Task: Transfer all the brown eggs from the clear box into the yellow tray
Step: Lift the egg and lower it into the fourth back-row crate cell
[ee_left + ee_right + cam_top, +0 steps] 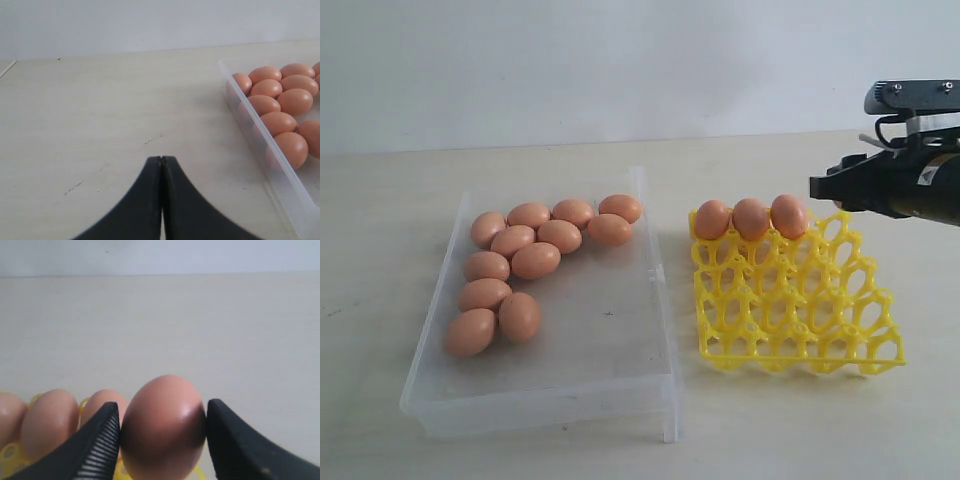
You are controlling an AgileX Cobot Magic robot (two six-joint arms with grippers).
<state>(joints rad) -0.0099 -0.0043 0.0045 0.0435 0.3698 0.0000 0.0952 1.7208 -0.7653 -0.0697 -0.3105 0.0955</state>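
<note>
Several brown eggs (535, 260) lie in the far and left part of the clear box (610, 350). Three more eggs (751, 218) stand in the back row of the yellow tray (790, 300). My right gripper (162, 407) is shut on a brown egg (162, 430), held just beside those three eggs (47, 422). In the exterior view this gripper (817, 187) hovers over the tray's far right corner, and the held egg is hidden there. My left gripper (161, 158) is shut and empty, over bare table left of the box (260, 150).
The clear box and yellow tray sit side by side on a pale table (770, 430), with a narrow gap between them. A white wall (620, 60) stands behind the table.
</note>
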